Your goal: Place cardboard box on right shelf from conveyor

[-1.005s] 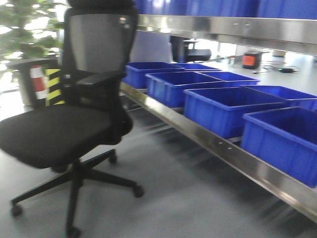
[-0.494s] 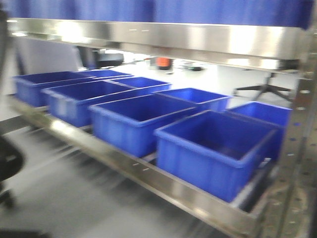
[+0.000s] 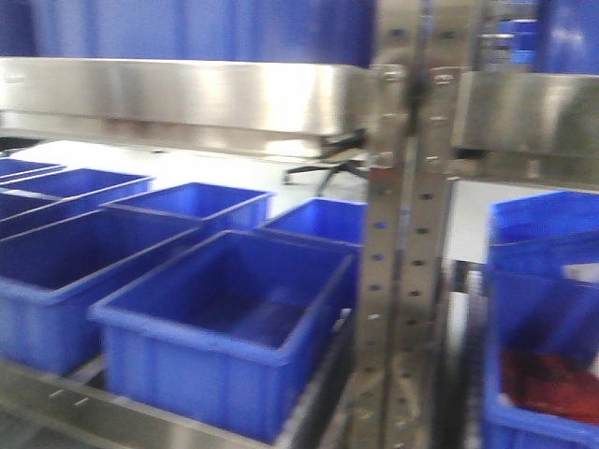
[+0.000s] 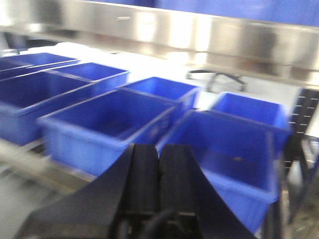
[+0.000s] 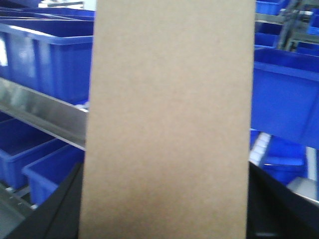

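Since the cardboard box [image 5: 169, 114] looks light, stiff and smooth, the right end effector [image 5: 164, 219] pinches its sides; the left end effector [image 4: 159, 174] sits pressed together, empty.

Rows of open blue plastic bins [image 3: 225, 318]

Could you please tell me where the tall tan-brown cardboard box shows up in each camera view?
Exterior front-facing: not in it.
Left wrist: not in it.
Right wrist: the tan-brown cardboard box fills the centre, top to bottom.
Shared landmark: the open blue plastic bins, seen in all three views.
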You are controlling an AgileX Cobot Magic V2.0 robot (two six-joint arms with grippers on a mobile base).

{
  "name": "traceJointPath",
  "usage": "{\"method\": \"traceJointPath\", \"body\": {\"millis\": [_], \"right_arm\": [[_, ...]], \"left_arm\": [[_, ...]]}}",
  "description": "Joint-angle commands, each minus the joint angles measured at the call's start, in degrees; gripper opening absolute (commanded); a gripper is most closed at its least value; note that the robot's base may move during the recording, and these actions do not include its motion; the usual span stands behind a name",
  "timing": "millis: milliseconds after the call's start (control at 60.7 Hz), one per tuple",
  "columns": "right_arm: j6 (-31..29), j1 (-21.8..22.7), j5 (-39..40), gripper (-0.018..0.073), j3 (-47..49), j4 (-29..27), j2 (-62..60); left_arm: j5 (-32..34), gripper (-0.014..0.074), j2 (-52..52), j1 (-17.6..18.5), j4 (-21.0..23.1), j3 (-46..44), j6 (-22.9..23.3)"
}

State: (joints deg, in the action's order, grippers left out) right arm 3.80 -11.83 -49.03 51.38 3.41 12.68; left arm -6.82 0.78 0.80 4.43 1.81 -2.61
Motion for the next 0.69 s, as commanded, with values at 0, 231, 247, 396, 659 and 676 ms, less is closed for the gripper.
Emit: {"method": "traceJointPath", "body": {"millis": [0, 231, 247, 396, 659, 676], "right_arm": [[-0.58, 0.02, 6.04, 0.0217, 1.54, 0.59, 0.99], [-0.58, 0.02, 6.04, 0.0217, 1.54, 0.59, 0.99], [-0.58, 0.02, 6.04, 0.0217, 1.54, 0.59, 0.99], [-0.58, 0.02, 6.04, 0.0217, 1.54, 0.59, 0.99], [-0.58, 0.02, 6.04, 0.0217, 1.54, 0.59, 0.99], [-0.58, 0.02, 6.04, 0.0217, 1.54, 0.59, 0.99]], "left_arm": [[4.89, -0.0116, 0.84, -0.14, 0.34, 0.46, -0.02], [4.89, -0.0116, 0.84, 0.08, 0.34, 0.46, -0.02], [4.89, -0.0116, 0.84, 0.08, 0.34, 0.46, -0.02], [4.89, -0.0116, 0.84, 0.08, 0.34, 0.46, -0.02], [4.89, -0.0116, 0.84, 0.08, 0.34, 0.46, -0.02], [4.89, -0.0116, 0.84, 0.08, 0.34, 0.46, -0.02]]}}
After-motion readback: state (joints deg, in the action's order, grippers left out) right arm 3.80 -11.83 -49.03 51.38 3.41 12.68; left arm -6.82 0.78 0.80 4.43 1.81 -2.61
